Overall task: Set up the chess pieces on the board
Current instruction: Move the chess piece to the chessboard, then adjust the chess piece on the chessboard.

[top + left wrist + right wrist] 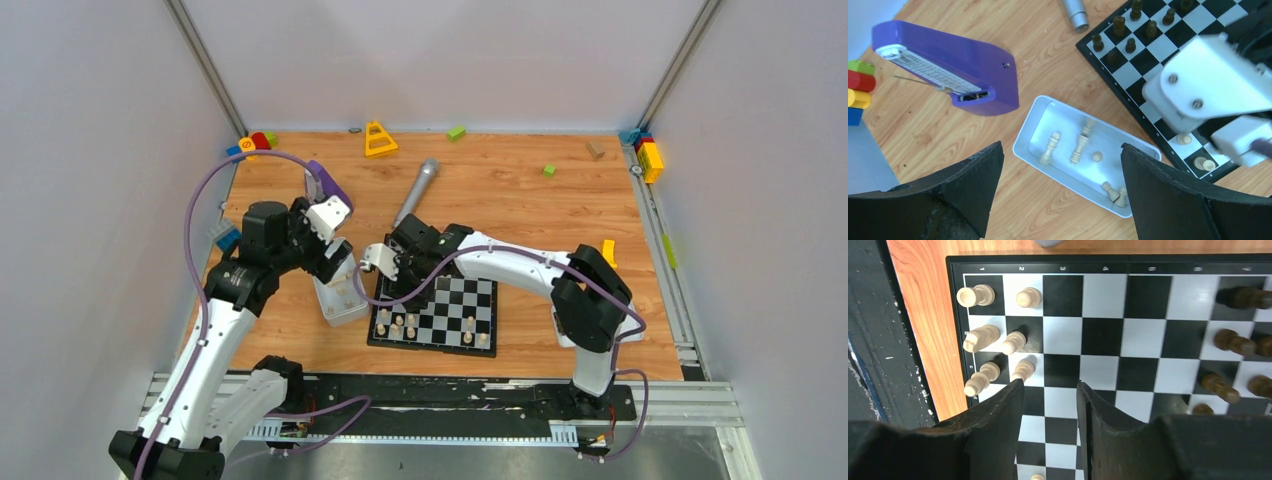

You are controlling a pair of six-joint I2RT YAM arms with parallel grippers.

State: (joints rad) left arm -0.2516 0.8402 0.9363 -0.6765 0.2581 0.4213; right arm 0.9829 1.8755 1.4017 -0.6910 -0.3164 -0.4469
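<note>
Chess pieces [1080, 147] not yet set lie loose on their sides in the white tray [1024, 134], directly beneath your left gripper [1062, 150]. Its fingers are spread wide with nothing between them. Two long pieces lie side by side under the gap, a small round one lies just toward the right finger, and two more huddle against the tray wall close to that finger. The others stand on the board [1103, 290]: light pieces [1013, 342] to the left of your right gripper [1049, 385], dark pieces [1233, 342] off to its right. That gripper hangs over bare squares, its fingers a narrow gap apart and holding nothing.

Judging by their turned, wood-like look, expect these pieces to be light, stiff and smooth. Lying down, they will likely roll or skate away from a single finger, so close on both sides at once. Take one across its waist, between base and head, with your fingers crossing its long axis. The middle pair has room around it, while the two at the wall leave little space for a finger. The tray looks light too and may slide on the worktop [1048, 55].
</note>
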